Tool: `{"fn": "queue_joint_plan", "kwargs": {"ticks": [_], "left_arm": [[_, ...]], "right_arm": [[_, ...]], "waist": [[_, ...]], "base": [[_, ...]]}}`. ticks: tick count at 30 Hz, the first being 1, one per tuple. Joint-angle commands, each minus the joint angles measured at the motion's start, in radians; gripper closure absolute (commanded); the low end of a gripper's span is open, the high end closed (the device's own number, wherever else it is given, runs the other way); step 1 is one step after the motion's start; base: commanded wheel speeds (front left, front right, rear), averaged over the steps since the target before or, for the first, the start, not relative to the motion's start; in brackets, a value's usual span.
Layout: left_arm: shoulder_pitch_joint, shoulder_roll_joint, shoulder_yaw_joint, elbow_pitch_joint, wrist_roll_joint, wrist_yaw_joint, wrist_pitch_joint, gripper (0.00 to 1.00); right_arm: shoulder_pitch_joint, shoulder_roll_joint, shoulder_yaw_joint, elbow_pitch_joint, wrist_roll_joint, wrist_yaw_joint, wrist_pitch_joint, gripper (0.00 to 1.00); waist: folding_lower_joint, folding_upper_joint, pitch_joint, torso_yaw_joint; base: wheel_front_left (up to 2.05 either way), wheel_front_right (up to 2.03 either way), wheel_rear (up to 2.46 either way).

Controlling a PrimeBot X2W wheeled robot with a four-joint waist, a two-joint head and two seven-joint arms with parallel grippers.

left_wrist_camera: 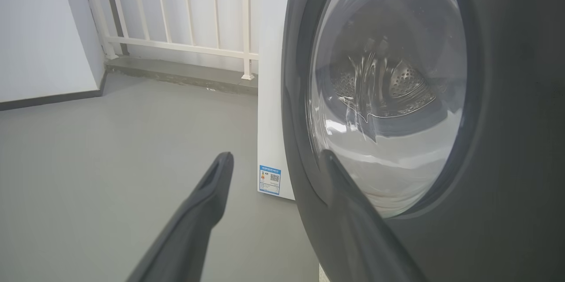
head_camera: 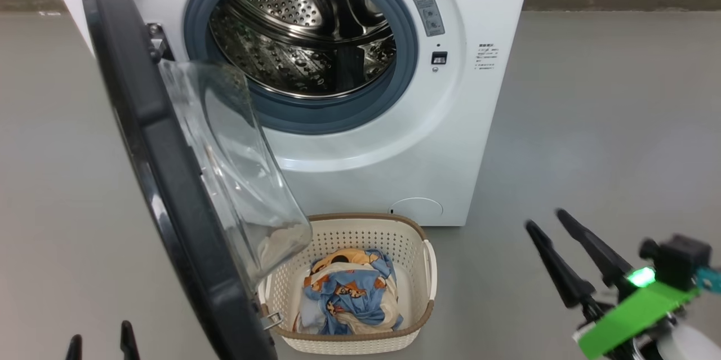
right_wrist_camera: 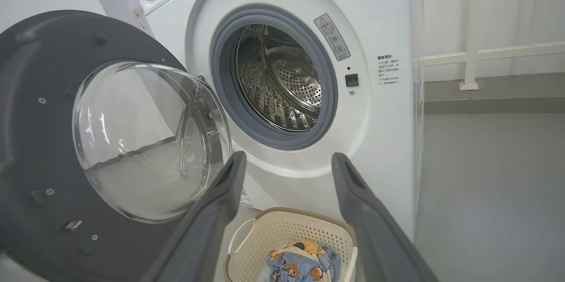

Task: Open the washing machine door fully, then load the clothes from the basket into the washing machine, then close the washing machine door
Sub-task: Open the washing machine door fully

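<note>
The washing machine [head_camera: 439, 134] stands ahead, its steel drum [head_camera: 307, 33] bare inside the grey ring. The washing machine door [head_camera: 163, 180] hangs swung out to the left, its glass bowl [right_wrist_camera: 145, 141] facing the drum. On the floor in front sits the basket [head_camera: 417, 247] with the light-blue and orange clothes [head_camera: 349, 292] in it. My right gripper [head_camera: 543, 222] is open, low and to the right of the basket. My left gripper [head_camera: 98, 337] is open at the lower left, beside the door's outer face [left_wrist_camera: 507, 141].
Grey floor [head_camera: 591, 123] spreads on both sides of the machine. A white railing [left_wrist_camera: 176, 43] and a wall run behind it. A blue label [left_wrist_camera: 270, 179] marks the machine's front panel.
</note>
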Motion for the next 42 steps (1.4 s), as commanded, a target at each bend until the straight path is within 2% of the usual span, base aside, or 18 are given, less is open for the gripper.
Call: {"fn": "queue_joint_plan", "kwargs": {"ticks": [1, 5, 9, 13, 19, 27, 42], "left_arm": [[-0.014, 0.009, 0.041, -0.027, 0.007, -0.004, -0.006, 0.00], [-0.007, 0.009, 0.048, -0.029, 0.006, -0.005, -0.006, 0.00], [-0.004, 0.009, 0.048, -0.031, 0.005, -0.002, -0.006, 0.00], [0.001, 0.009, 0.049, -0.031, 0.003, 0.000, -0.006, 0.00], [0.009, 0.009, 0.048, -0.029, 0.000, -0.003, -0.006, 0.00], [0.011, 0.009, 0.047, -0.020, 0.002, -0.013, -0.006, 0.00], [0.007, 0.009, 0.071, -0.021, -0.003, -0.023, -0.006, 0.00]], "right_arm": [[0.043, 0.008, -0.032, -0.018, -0.038, 0.002, -0.012, 0.00], [0.150, 0.063, -0.170, -0.018, -0.191, 0.002, -0.012, 0.00], [0.245, 0.151, -0.301, -0.038, -0.280, 0.002, -0.012, 0.00], [0.323, 0.211, -0.402, -0.057, -0.396, 0.002, -0.012, 0.00], [0.388, 0.284, -0.512, -0.072, -0.502, 0.002, -0.012, 0.00], [0.403, 0.343, -0.570, -0.067, -0.572, 0.002, -0.012, 0.00], [0.397, 0.364, -0.618, -0.057, -0.620, 0.002, -0.012, 0.00]], "waist": [[0.0000, 0.0000, -0.002, -0.005], [0.0000, 0.0000, -0.002, -0.014], [0.0000, 0.0000, -0.004, -0.015], [0.0000, 0.0000, -0.008, -0.017], [0.0000, 0.0000, -0.015, -0.017], [0.0000, 0.0000, -0.017, -0.018], [0.0000, 0.0000, -0.015, -0.019]], "base": [[0.00, 0.00, 0.00], [0.00, 0.00, 0.00], [0.00, 0.00, 0.00], [0.00, 0.00, 0.00], [0.00, 0.00, 0.00], [0.00, 0.00, 0.00], [0.00, 0.00, 0.00]]}}
